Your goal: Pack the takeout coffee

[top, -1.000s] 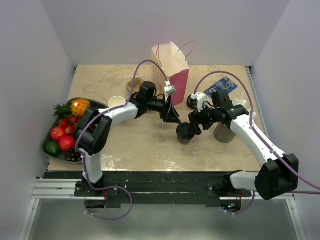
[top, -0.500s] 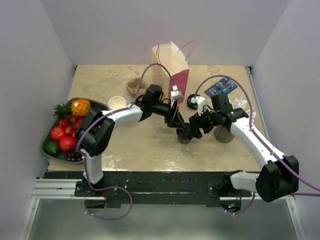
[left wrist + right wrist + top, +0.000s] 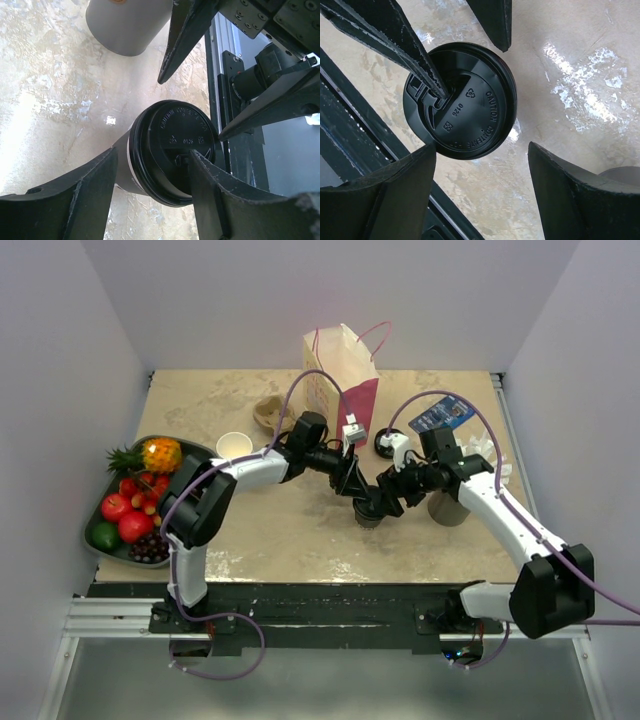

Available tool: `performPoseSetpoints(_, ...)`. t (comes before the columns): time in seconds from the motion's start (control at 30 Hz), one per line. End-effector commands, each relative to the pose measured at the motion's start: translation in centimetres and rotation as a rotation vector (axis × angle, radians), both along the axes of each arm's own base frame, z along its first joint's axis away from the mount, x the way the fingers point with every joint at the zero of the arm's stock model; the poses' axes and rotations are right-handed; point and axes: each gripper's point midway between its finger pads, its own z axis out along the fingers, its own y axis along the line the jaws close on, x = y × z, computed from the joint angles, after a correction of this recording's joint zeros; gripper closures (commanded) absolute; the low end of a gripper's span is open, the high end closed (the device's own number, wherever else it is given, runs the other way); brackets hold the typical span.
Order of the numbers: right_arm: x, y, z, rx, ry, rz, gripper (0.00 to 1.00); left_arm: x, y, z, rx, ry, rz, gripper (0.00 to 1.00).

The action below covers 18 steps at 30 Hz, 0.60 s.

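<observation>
The takeout coffee (image 3: 368, 510) stands upright on the table, its black lid up. In the left wrist view the coffee (image 3: 172, 150) sits partly between my left gripper's (image 3: 152, 155) open fingers: one fingertip (image 3: 200, 170) rests on the lid, the other is off the cup's side. In the top view the left gripper (image 3: 350, 480) is at the cup's upper left and the right gripper (image 3: 390, 492) at its upper right. In the right wrist view the right gripper (image 3: 481, 147) is open and empty, with the lid (image 3: 462, 100) just beyond its left finger.
A pink-and-cream paper bag (image 3: 342, 370) stands behind the cup. A grey cup (image 3: 448, 505) stands at the right, by the right arm. A loose black lid (image 3: 385, 445), a blue packet (image 3: 441, 413), a small white cup (image 3: 233, 444) and a fruit tray (image 3: 100, 530) are around.
My left gripper has moved slightly right and toward the front, at the cup's lid. The right gripper has barely moved at the cup's right.
</observation>
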Motion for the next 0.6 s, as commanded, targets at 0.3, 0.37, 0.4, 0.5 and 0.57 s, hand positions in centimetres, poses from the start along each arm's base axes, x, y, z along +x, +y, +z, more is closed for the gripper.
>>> performPoseSetpoints(0.3, 0.4, -1.1, -0.8, -0.083, -0.014, 0.020, 0.24, 0.7, -0.9, 0.7, -0.044, -0.012, -0.006, 0.40)
performPoseSetpoints(0.37, 0.4, -0.3, 0.7, -0.036, -0.040, 0.055, 0.23, 0.5, -1.0, 0.7, -0.046, -0.003, -0.015, 0.41)
performPoseSetpoints(0.4, 0.2, -0.2, 1.1, -0.026, -0.043, 0.067, 0.23, 0.6, -0.9, 0.5, -0.044, 0.000, -0.013, 0.41)
performPoseSetpoints(0.5, 0.1, 0.1, 1.6, -0.015, -0.046, 0.096, 0.22, 0.6, -0.9, 0.3, -0.044, 0.001, -0.014, 0.42)
performPoseSetpoints(0.57, 0.0, 0.1, 1.3, -0.020, -0.036, 0.098, 0.22, 0.6, -1.0, 0.3, -0.042, 0.007, -0.015, 0.43)
